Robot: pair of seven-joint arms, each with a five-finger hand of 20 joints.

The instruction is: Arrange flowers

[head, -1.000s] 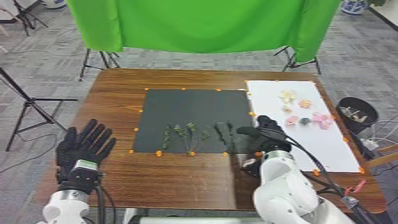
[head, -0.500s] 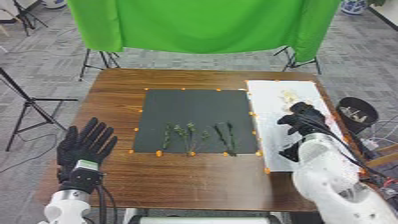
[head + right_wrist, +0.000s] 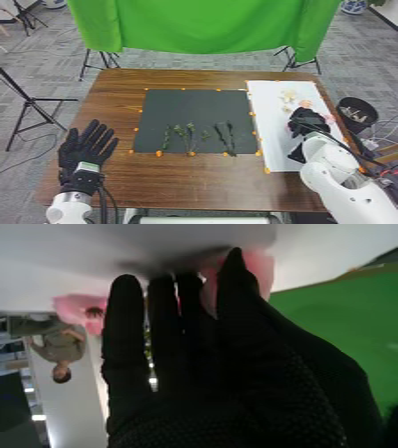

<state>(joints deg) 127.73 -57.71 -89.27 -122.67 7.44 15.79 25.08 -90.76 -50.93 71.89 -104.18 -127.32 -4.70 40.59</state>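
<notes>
In the head view, my right hand [image 3: 308, 121] is over the white sheet [image 3: 280, 159], partly covering the pink flowers [image 3: 330, 119]. A peach flower [image 3: 305, 103] and a pale yellow flower [image 3: 289, 93] lie just beyond it. Green stems [image 3: 190, 135] lie on the black sheet [image 3: 182, 105]. My left hand [image 3: 86, 145] rests open left of that sheet. In the right wrist view, my right hand [image 3: 213, 369] has straight fingers, with a pink flower [image 3: 259, 271] behind their tips and another pink flower [image 3: 75, 306] apart from them; contact is unclear.
The brown table [image 3: 178, 187] carries both sheets, edged with orange markers. A dark bin [image 3: 358, 107] stands beyond its right edge. A green cloth [image 3: 204, 25] hangs behind the table, and a tripod [image 3: 31, 100] stands at the left.
My right hand has moved right from the black sheet's edge to the flowers on the white sheet. It has lately shifted slightly nearer, baring the peach flower. The left hand stays put.
</notes>
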